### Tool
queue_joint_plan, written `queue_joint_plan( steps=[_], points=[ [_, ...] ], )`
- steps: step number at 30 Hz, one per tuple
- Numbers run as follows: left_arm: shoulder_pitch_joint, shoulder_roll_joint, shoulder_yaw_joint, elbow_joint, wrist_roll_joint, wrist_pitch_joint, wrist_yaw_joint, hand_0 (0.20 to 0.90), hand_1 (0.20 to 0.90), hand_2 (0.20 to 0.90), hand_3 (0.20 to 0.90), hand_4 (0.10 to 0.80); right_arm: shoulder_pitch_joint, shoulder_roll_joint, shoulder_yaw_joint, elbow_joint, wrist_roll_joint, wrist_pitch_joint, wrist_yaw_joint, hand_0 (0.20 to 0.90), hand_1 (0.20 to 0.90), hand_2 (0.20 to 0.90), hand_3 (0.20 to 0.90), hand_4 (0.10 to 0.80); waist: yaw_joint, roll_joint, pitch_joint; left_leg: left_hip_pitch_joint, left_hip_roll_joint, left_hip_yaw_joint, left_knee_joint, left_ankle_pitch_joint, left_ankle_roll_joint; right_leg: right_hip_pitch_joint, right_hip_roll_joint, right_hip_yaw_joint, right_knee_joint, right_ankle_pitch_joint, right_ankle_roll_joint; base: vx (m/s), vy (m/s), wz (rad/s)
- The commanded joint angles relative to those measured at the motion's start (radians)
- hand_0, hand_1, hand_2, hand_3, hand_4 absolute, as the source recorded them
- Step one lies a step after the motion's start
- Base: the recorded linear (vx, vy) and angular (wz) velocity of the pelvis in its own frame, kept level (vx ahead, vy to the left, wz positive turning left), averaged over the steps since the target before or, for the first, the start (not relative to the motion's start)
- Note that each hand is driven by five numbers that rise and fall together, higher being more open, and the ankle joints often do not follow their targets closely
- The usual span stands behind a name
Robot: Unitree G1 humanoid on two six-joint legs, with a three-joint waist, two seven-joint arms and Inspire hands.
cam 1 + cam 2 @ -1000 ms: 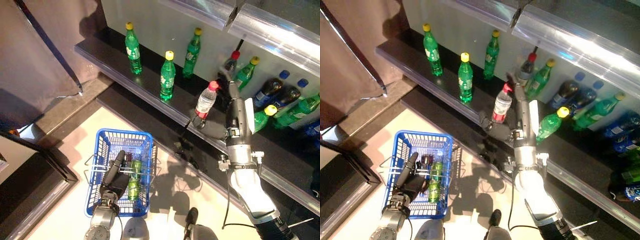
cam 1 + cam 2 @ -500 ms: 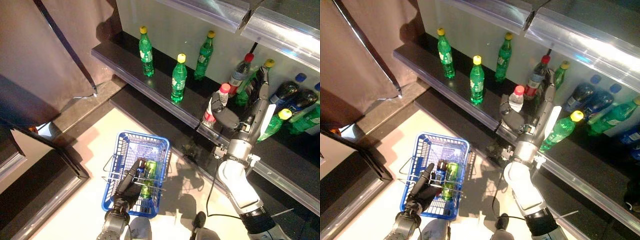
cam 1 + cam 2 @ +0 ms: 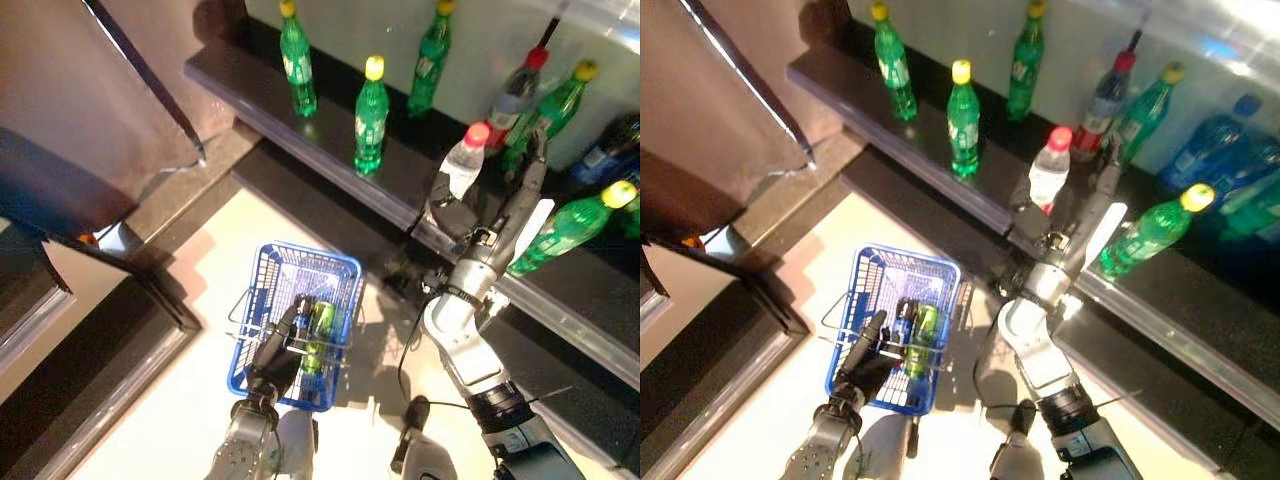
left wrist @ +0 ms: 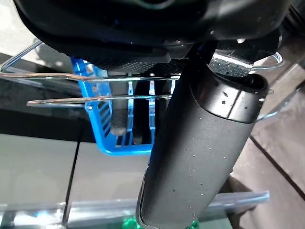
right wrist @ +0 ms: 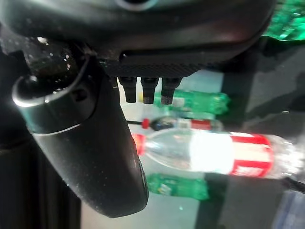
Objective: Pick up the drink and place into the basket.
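Note:
A clear drink bottle with a red cap and red label [image 3: 462,165] stands at the front edge of the dark shelf [image 3: 250,95]. My right hand [image 3: 487,232] is open right beside it, its fingers [image 3: 535,165] straight up along the bottle's right side and the thumb by its base. The right wrist view shows the bottle [image 5: 214,152] just past the straight fingers. My left hand [image 3: 275,355] is shut on the wire handles [image 4: 95,86] of the blue basket [image 3: 262,290], which hangs low at the left. A green drink [image 3: 320,325] and a dark one lie inside.
Green bottles with yellow caps [image 3: 370,115] stand along the shelf. A dark bottle with a red cap [image 3: 515,90] stands behind the clear one, and a tilted green bottle [image 3: 570,225] lies right of my hand. A brown curtain [image 3: 90,90] hangs at the left.
The camera has shifted. My right hand has closed in on the clear bottle from the right, with the thumb now by its base. The blue basket still hangs from my left hand.

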Motion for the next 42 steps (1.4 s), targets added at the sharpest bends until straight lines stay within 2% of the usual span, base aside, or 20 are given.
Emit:
queue_joint_plan(
  steps=[1,13,21,26,36,42],
  points=[
    [-0.042,0.05,0.016,-0.243,0.025,-0.082,-0.192,0.3,0.3,0.3,0.2,0.1,-0.151,-0.036,-0.045,-0.051,-0.023,-0.065,-0.04,0.9,0.9,0.9,0.9,0.8,0.051,-0.015,0.002,-0.032,-0.05,0.068,0.122,-0.076,0.06,0.004,-0.061,-0.006,0.148,-0.055,-0.031,-0.046,-0.014,0.02],
    [-0.101,0.073,0.034,-0.254,0.035,-0.07,-0.182,0.3,0.3,0.3,0.2,0.1,-0.253,-0.08,-0.083,0.032,0.064,-0.066,-0.026,0.9,0.9,0.9,0.9,0.8,0.066,-0.029,0.085,-0.138,-0.048,0.071,0.231,-0.103,0.071,-0.078,-0.066,-0.002,0.213,-0.054,-0.025,-0.024,-0.03,0.01],
    [-0.107,0.097,0.046,-0.246,0.023,-0.059,-0.184,0.3,0.3,0.3,0.2,0.1,-0.333,-0.129,-0.154,0.128,0.13,-0.085,-0.13,0.9,0.9,0.9,0.9,0.8,0.069,-0.03,0.088,-0.222,-0.046,0.081,0.3,-0.136,0.085,-0.169,-0.074,0.005,0.273,-0.057,-0.027,0.008,0.0,0.0],
    [-0.104,0.117,0.055,-0.249,0.004,-0.048,-0.193,0.3,0.3,0.3,0.2,0.1,-0.394,-0.172,-0.178,0.194,0.176,-0.094,-0.126,0.9,0.9,0.9,0.9,0.8,0.076,-0.022,0.088,-0.257,-0.053,0.084,0.319,-0.149,0.096,-0.217,-0.089,0.014,0.297,-0.05,-0.022,0.013,0.01,0.01],
    [-0.121,0.147,0.054,-0.252,-0.007,-0.029,-0.19,0.3,0.3,0.3,0.2,0.1,-0.513,-0.261,-0.159,0.347,0.35,-0.158,0.001,0.9,0.9,0.9,0.9,0.8,0.092,-0.027,0.088,-0.306,-0.062,0.083,0.353,-0.165,0.104,-0.26,-0.094,0.007,0.322,-0.055,-0.021,0.006,-0.005,-0.02],
    [-0.116,0.172,0.057,-0.247,-0.016,-0.009,-0.199,0.3,0.3,0.3,0.2,0.1,-0.598,-0.32,-0.113,0.43,0.453,-0.17,0.163,0.9,0.9,0.9,0.9,0.8,0.105,-0.028,0.088,-0.33,-0.063,0.072,0.393,-0.184,0.113,-0.301,-0.102,-0.001,0.383,-0.076,-0.03,0.002,-0.004,-0.01]
  ],
)
